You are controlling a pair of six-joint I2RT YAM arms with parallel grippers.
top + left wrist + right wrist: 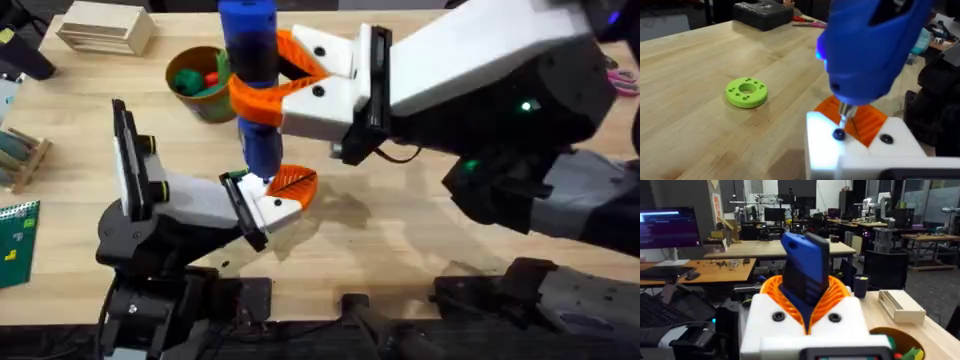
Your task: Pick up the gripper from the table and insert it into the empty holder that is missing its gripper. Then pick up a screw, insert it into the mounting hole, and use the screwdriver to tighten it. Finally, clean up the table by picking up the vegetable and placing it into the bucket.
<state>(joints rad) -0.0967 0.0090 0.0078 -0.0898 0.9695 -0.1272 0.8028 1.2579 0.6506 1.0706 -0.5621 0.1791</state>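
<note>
While the right claw (268, 85) pinches the blue screwdriver (250, 60) between its orange ribbed pads (827, 297), the tool stands upright over the middle of the wooden desk (400, 240), its metal tip pressed down onto a dark screw (838, 134) in the white holder of the left claw (285, 195). The orange fin (293, 181) sits seated in that holder, just beside the screwdriver's tip; whether the left claw is spread or closed cannot be told. In the left wrist view a second dark screw (886, 139) shows on the same white block, and a bright-green disc (746, 92) lies flat on the desk, well apart from the tool. The olive-yellow bucket (200, 85) stands toward the far left of the desk, just beside the screwdriver's handle in the overhead view, with green and red toy pieces (195, 78) inside. A beige wooden box (105, 28) rests near the far left corner.
</note>
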